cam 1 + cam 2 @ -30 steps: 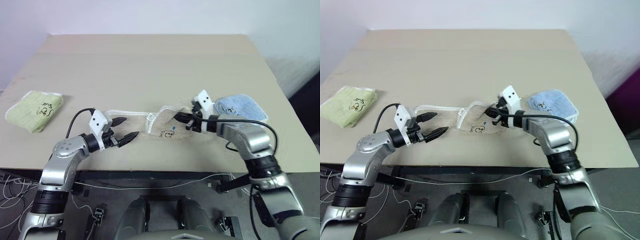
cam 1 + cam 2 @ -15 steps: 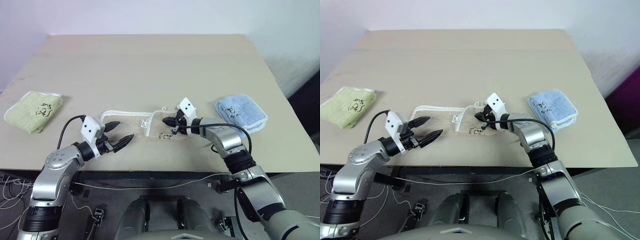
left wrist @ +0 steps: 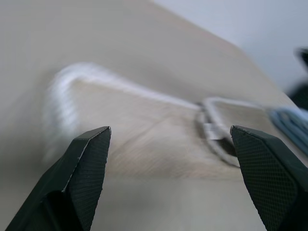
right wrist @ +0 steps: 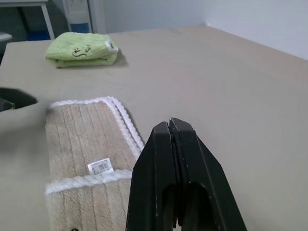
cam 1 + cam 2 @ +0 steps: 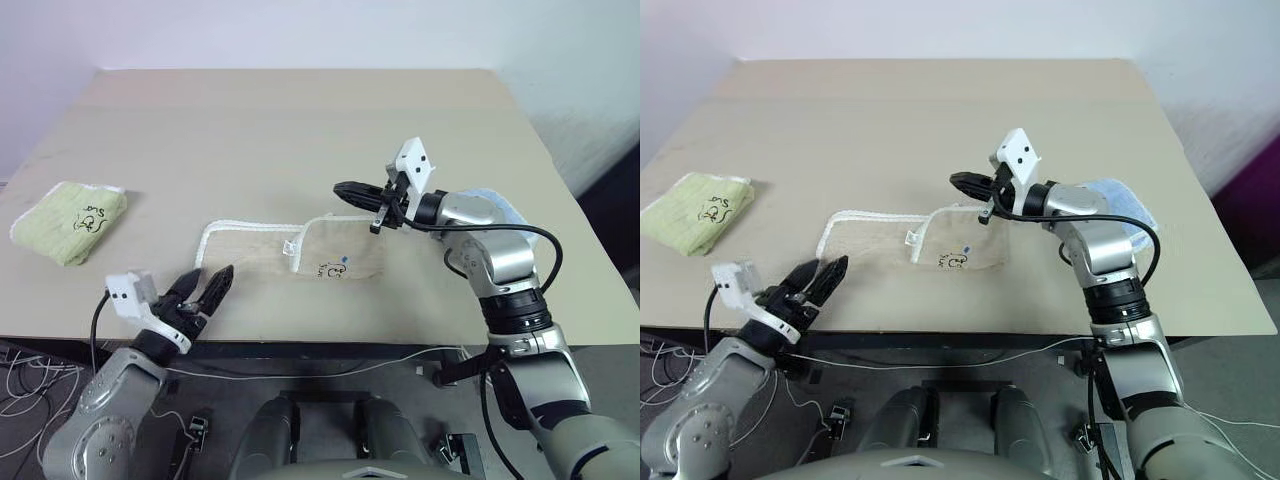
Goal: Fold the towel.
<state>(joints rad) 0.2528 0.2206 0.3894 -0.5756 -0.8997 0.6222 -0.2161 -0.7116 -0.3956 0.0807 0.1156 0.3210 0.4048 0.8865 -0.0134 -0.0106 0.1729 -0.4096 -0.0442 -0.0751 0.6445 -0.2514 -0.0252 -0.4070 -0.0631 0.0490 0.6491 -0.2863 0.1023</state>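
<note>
My right gripper (image 5: 350,190) is pinched fully closed on nothing, hovering above the table (image 5: 300,120), just past the far edge of the towel (image 5: 290,255). My left gripper (image 5: 205,290) is spread wide and empty, sitting at the table's near edge, just short of the towel's near-left corner.

The towel lies flat between the two grippers, touching neither. Its right end is already doubled over, logo side up, with a white label (image 4: 100,167) showing at the fold line; the left part is two layers, with doubled white corded edging (image 3: 67,96) along its far side and a plain folded near edge. Off beyond my left gripper is a folded light-green towel (image 5: 70,220); a light-blue folded towel (image 5: 1120,200) sits behind my right arm.

My read: two folds are down, both grippers are clear, and the step is setting up the third fold. Next move, I think: left gripper goes in low on the left corded edge, pinches it and carries it over the doubled end; the edging looks thin, so a missed pinch is the risk.
</note>
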